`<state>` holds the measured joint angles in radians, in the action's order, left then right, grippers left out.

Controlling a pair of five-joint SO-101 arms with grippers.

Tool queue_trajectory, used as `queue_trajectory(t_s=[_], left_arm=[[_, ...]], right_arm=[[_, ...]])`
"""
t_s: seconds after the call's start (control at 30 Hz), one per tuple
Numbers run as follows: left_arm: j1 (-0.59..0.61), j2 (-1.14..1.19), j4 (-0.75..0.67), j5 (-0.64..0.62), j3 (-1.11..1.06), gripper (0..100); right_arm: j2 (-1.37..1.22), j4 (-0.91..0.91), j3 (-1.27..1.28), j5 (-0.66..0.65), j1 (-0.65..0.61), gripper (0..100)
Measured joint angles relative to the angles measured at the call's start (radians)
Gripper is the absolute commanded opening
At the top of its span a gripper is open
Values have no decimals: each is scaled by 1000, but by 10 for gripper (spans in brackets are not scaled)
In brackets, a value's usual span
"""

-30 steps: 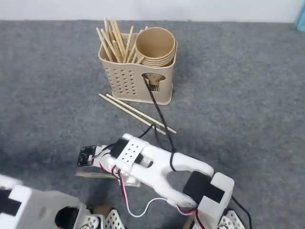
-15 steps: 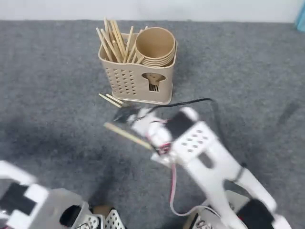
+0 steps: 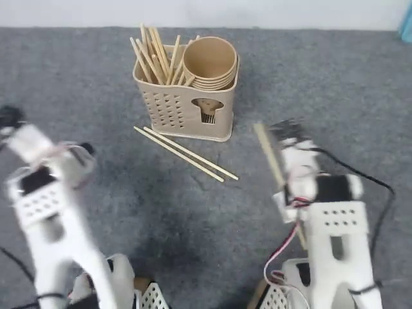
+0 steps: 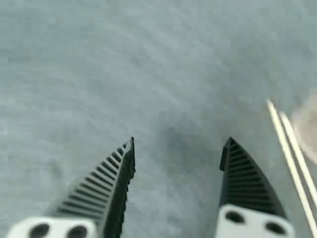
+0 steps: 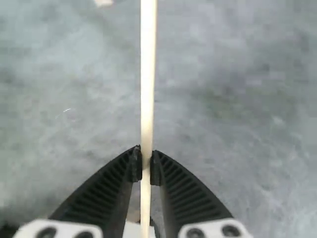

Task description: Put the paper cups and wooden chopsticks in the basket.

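High view: basket (image 3: 183, 109), upper centre, holds the paper cups (image 3: 209, 61) and bundled chopsticks (image 3: 153, 55); two loose chopsticks (image 3: 187, 154) lie just below it. Mid-right, the right gripper (image 5: 143, 163) pinches a third chopstick (image 5: 147, 74); the left gripper (image 4: 176, 148) is spread, empty.

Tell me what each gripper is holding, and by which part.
The right gripper pinches a chopstick partway along its length, between its fingertips. The left gripper is open and empty.
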<state>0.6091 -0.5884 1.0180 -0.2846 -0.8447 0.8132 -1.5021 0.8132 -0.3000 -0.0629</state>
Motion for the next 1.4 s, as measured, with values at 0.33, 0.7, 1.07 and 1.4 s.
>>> queue_trajectory(t_s=[0.33,0.7,1.07,1.4], left_arm=[[-324,-187,-32,2,-278,261],[-327,-190,-288,141,-456,261],[-327,-192,-288,141,-465,264],[-327,-192,-288,141,-470,264]], right_arm=[[-28,173,84,0,362,8],[-169,404,161,0,385,9],[-411,552,161,0,385,187],[-479,483,23,0,385,129]])
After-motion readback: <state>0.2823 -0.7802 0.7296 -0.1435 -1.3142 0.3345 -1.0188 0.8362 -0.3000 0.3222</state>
